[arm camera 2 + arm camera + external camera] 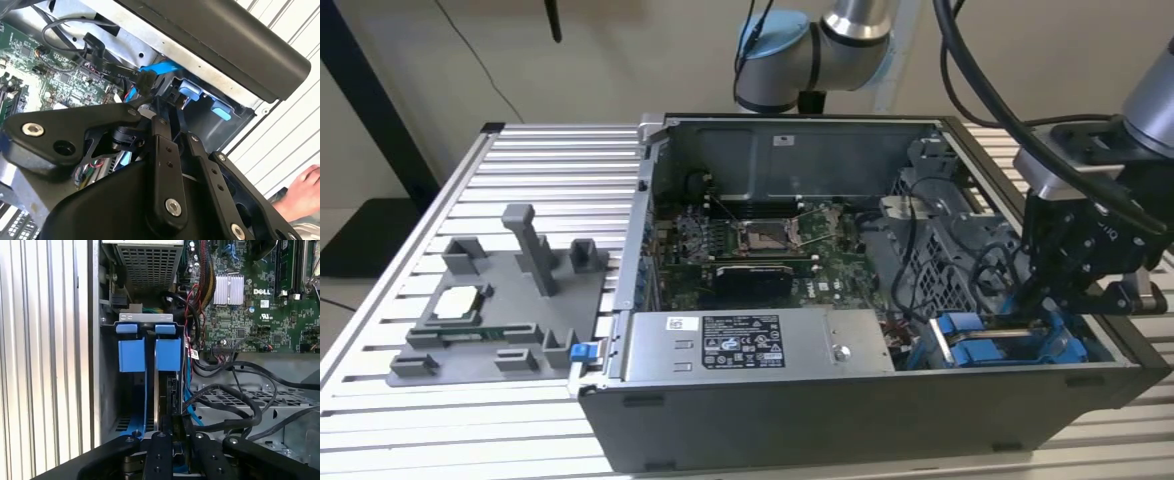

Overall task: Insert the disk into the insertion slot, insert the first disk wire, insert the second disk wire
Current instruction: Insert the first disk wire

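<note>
- The gripper [176,429] is hanging, fingers narrow, at the case's [854,420] near corner, on the exterior view's right; whether they're pinching the blue wire [160,67], I cannot tell.
- The disk [167,357] is standing on edge in the insertion slot [111,390], black cables [240,405] crowding beside it.

Robot at work: the arm [834,50] is a silver tube with pale blue joint caps, and thick black cables [965,62] loop down beside it to a silver-grey wrist collar [1047,175]. The claw [173,426], seen in both wrist views, is matt black throughout. It is built of flat, round-ended bars pinned with silver socket-head screws [173,207], one set in a broad side plate.
</note>
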`<state>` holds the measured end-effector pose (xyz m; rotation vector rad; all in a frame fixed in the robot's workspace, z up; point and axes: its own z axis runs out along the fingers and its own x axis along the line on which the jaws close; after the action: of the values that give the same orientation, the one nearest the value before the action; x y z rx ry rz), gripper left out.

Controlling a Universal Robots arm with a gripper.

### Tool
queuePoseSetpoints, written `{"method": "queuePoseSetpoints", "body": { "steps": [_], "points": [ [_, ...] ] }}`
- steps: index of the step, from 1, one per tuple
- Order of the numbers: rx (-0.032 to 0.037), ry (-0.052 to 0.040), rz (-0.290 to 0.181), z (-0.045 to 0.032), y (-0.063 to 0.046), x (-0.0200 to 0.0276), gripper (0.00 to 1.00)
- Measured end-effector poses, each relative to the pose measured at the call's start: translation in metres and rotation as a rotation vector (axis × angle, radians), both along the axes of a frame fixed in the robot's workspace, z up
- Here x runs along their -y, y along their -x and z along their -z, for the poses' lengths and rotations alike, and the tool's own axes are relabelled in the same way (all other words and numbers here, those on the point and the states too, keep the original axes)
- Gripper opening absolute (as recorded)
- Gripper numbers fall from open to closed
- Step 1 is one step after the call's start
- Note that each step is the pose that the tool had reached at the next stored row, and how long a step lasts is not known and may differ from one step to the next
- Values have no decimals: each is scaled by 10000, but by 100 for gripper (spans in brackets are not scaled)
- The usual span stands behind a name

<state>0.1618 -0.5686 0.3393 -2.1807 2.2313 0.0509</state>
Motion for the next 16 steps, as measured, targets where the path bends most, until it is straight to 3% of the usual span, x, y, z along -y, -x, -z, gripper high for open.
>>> {"method": "queuePoseSetpoints", "body": {
  "steps": [6, 7, 12, 16],
  "points": [
    [30, 7, 30, 44, 0, 0, 0],
    [30, 0, 31, 53, 0, -1, 100],
    [30, -10, 33, 46, 1, 0, 100],
    [30, -10, 35, -87, 1, 0, 100]
  ]
}}
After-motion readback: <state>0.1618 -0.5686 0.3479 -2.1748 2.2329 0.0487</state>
